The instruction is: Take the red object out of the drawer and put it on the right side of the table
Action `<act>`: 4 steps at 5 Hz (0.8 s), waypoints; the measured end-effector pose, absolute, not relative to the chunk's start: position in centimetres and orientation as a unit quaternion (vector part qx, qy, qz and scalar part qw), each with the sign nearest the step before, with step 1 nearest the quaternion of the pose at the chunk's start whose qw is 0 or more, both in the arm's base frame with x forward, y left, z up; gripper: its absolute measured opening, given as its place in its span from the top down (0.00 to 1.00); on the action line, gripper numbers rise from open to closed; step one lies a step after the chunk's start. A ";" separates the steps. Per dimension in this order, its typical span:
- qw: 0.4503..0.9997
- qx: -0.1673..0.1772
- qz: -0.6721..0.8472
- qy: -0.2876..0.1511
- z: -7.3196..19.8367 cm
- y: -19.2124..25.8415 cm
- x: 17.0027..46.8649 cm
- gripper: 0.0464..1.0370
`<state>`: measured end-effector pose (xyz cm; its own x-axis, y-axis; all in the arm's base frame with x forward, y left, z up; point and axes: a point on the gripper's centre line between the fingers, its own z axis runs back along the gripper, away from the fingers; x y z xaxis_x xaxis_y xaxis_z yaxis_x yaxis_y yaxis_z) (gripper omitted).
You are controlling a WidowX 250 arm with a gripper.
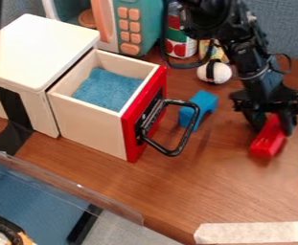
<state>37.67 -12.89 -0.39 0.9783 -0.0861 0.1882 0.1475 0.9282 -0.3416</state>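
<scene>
At three o'clock on the table (234,186), I have the red block (266,142) under the open gripper (274,130) — whether it touches wood, I can't tell. I judge this the placing step: leave it there, then move away — gently. Farther off, toward ten o'clock, the drawer (87,122) stands open, blue cloth (108,90) inside.

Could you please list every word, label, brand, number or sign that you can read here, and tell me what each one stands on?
No text can be read.
Can behind the drawer: its label is too small to read.
Toy microwave: no legible marks on its buttons.
Red object at the end effector: no legible text.
</scene>
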 end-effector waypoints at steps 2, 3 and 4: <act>0.991 -0.067 -0.034 -0.114 0.5 -11.9 36.8 0.09; 0.993 -0.016 0.014 -0.114 2.4 -8.4 33.8 0.05; 0.987 0.003 0.080 -0.139 8.4 -4.3 31.9 0.04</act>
